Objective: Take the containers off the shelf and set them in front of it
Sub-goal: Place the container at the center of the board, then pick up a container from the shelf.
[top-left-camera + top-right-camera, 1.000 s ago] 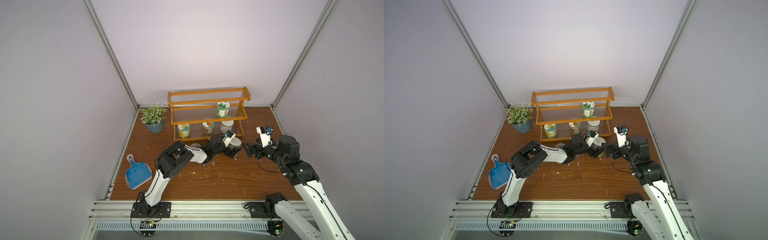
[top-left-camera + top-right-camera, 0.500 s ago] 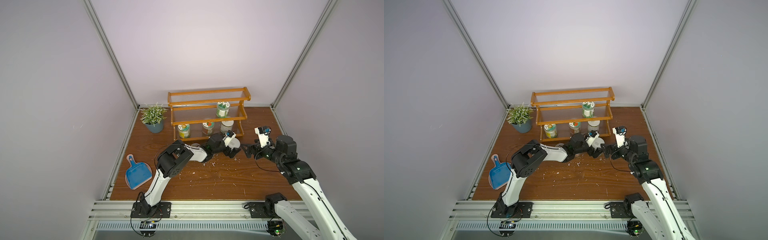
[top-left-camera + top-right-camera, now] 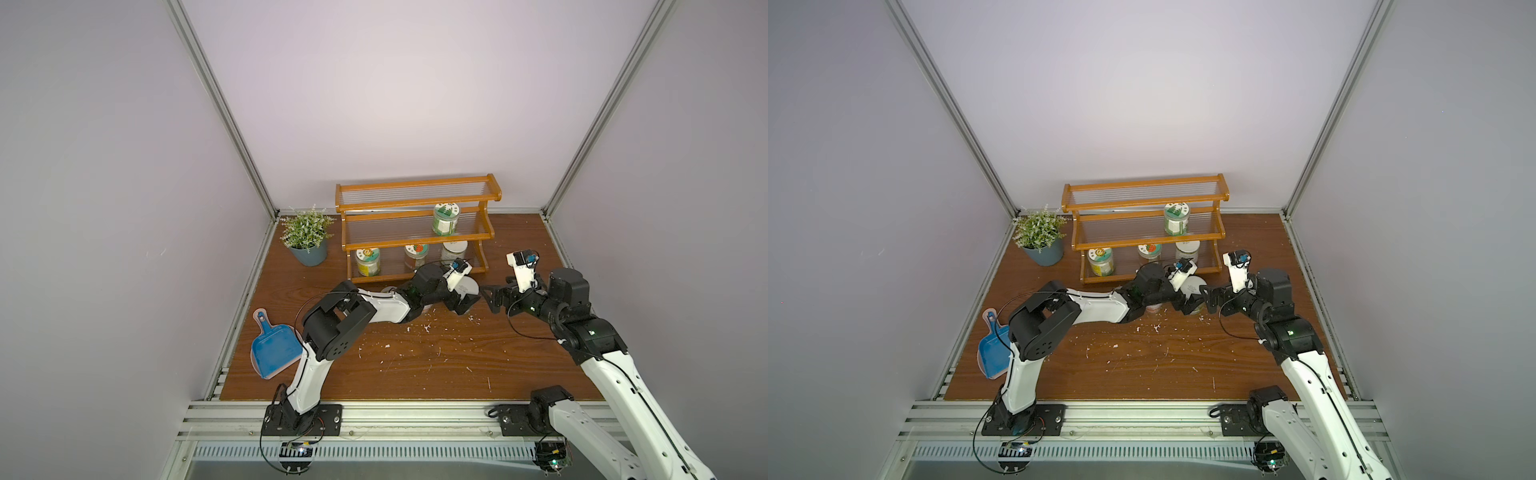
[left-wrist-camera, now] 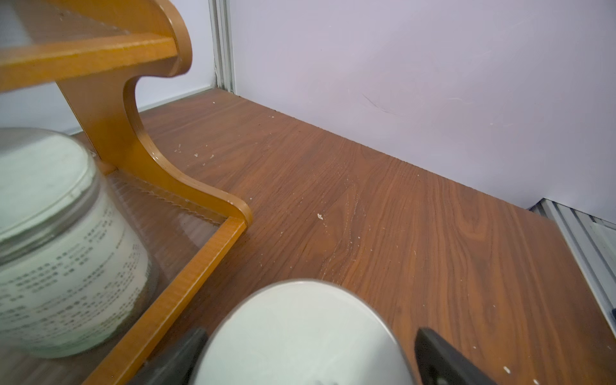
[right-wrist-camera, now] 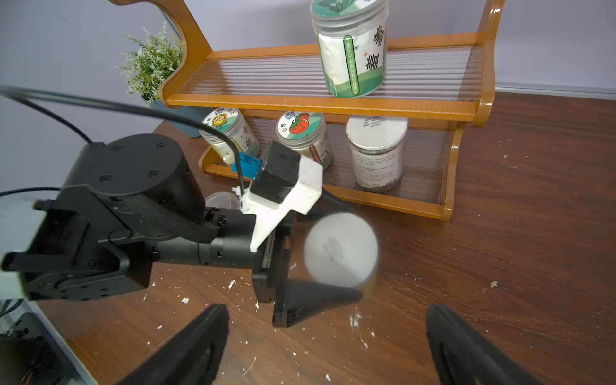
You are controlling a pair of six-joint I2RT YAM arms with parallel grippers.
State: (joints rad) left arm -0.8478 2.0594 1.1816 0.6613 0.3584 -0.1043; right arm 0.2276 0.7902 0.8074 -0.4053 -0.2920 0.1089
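Orange-brown wood is used for the frame of the shelf (image 3: 415,202); a green-labelled jar (image 3: 446,219) is carried on its middle tier and three more jars (image 3: 416,257) on its bottom tier. A white-lidded jar (image 5: 340,255) is stood upright on the counter (image 3: 415,365) just in front of the shelf and is flanked by the left fingers (image 5: 316,296), which are spread wide. The right fingers (image 5: 200,343) are likewise spread wide, held empty, and pointed at that jar from near by.
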